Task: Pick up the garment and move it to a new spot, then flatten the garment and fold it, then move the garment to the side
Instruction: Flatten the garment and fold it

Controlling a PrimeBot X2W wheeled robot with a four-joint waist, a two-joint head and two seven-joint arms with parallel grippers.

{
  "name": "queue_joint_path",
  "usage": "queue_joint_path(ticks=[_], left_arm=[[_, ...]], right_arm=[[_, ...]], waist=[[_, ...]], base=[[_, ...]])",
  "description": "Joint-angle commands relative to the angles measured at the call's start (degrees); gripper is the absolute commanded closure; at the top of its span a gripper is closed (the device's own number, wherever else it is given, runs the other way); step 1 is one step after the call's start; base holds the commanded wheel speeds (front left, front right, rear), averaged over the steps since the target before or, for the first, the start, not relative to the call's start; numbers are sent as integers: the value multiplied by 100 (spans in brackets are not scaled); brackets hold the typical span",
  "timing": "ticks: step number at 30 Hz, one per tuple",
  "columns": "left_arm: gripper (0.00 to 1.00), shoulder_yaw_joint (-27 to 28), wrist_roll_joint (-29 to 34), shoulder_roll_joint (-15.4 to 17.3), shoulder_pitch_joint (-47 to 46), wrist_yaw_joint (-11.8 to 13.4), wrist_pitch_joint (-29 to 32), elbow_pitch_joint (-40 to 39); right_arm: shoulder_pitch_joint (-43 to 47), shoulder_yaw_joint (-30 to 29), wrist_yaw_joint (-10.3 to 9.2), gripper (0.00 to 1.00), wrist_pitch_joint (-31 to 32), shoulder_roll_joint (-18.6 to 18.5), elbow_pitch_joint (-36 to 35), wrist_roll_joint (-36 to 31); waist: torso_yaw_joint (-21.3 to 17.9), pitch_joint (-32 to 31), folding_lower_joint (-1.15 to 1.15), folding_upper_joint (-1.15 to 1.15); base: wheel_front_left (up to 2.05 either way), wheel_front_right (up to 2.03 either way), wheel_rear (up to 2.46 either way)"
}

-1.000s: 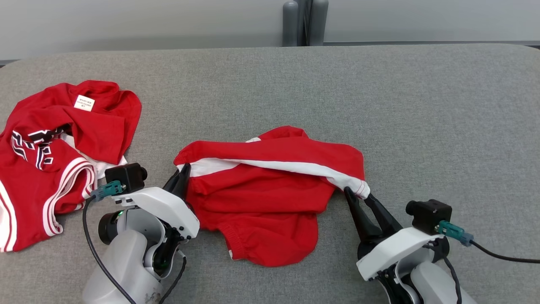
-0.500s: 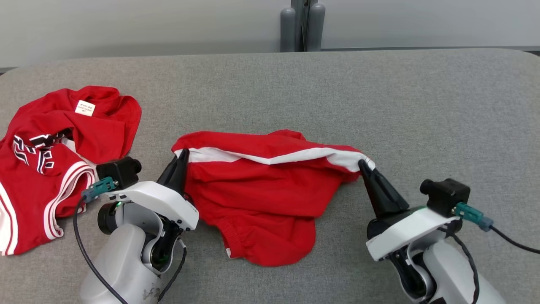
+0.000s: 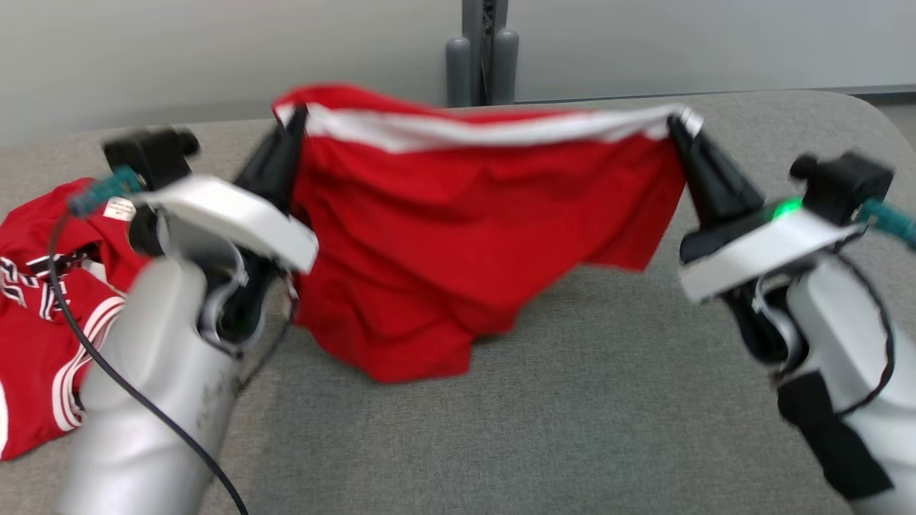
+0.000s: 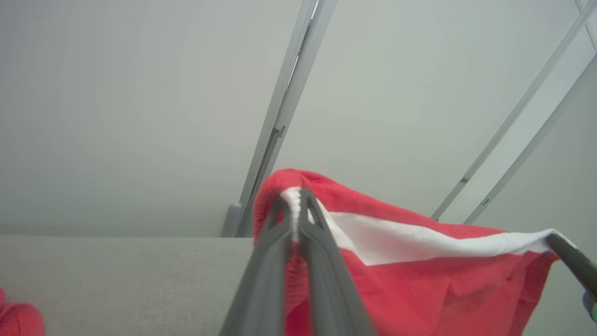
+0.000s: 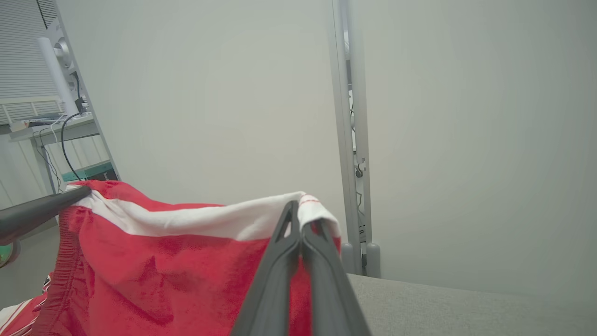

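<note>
A red garment (image 3: 465, 222) with a white band along its top edge hangs stretched between both grippers above the grey table (image 3: 572, 429); its lower folds brush the table near the middle. My left gripper (image 3: 297, 118) is shut on the garment's left top corner, also seen in the left wrist view, where the gripper (image 4: 295, 200) pinches the white band of the garment (image 4: 419, 280). My right gripper (image 3: 676, 129) is shut on the right top corner. In the right wrist view that gripper (image 5: 298, 210) clamps the white edge of the garment (image 5: 177, 266).
A second red garment (image 3: 36, 343) with white stripes and dark lettering lies crumpled at the table's left edge. A grey post (image 3: 483, 50) stands behind the table's far edge against a pale wall. Bare grey table extends to the right and front.
The right gripper closed on the garment's right corner. Both arms then rose and spread, lifting the garment off the table and pulling its top edge taut. The camera view shifted too.
</note>
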Motion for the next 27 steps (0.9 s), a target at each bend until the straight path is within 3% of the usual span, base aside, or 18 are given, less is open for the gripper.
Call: queue_joint_path(ticks=[1, 6, 11, 17, 21, 27], left_arm=[[100, 11, 9, 81, -309, -34, 37, -6], [100, 71, -64, 104, -1413, -48, 12, 211], [100, 39, 73, 83, -2434, -40, -417, 605], [100, -119, 310, 83, -3336, -39, -1122, 963], [100, -324, 196, 93, -3310, -39, -1366, 1034], [100, -912, -85, 283, -2597, -39, -1487, 901]], right_arm=[[-267, 4, 1, 100, 26, -37, 69, 74], [-1390, 29, 1, 100, 41, -32, 551, 169], [-2460, -66, 1, 100, -45, 14, 1097, 85], [-3356, -680, 1, 100, -104, 87, 1182, -335], [-3093, -1010, 1, 100, -97, 240, 759, -600], [-1958, -726, 1, 100, -99, 338, 231, -641]], waist=[[-87, 74, 0, 0], [-298, 328, 0, 0], [-494, 613, 0, 0], [-764, 977, 0, 0], [-890, 1178, 0, 0], [-950, 1315, 0, 0]], base=[[0, 0, 0], [0, 0, 0], [0, 0, 0], [0, 0, 0], [0, 0, 0], [0, 0, 0]])
